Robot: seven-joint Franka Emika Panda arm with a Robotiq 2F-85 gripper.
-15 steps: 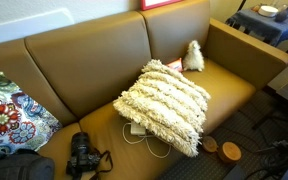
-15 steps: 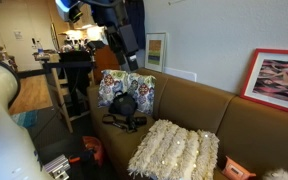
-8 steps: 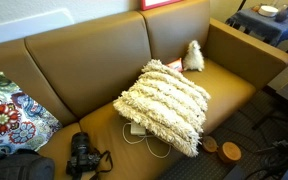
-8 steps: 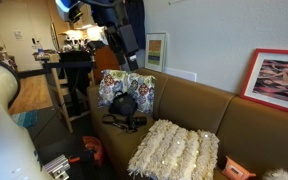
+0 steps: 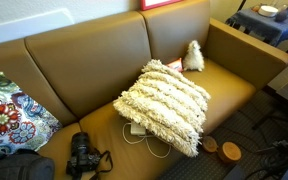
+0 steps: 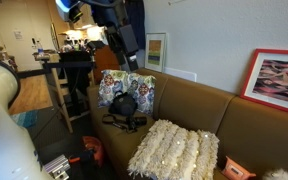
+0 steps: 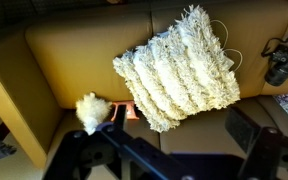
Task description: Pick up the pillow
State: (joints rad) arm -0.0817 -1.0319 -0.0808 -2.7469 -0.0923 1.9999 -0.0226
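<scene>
Gripper (image 7: 164,162) hovers above the sofa (image 5: 84,70), jaws spread wide, holding nothing. On the sofa's seat lies the shaggy cream pillow (image 5: 164,105), a black camera (image 5: 82,155) sits near the sofa's backrest, and a fluffy white toy (image 5: 193,56) is against the sofa's backrest.

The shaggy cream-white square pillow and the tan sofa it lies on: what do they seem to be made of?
The shaggy cream-white square pillow looks like a textile cover with rows of tufted yarn fringe, matte and fuzzy. The tan sofa looks like leather or an imitation of it. It is smooth, with a faint sheen and stitched seams, but which of the two cannot be told.
</scene>
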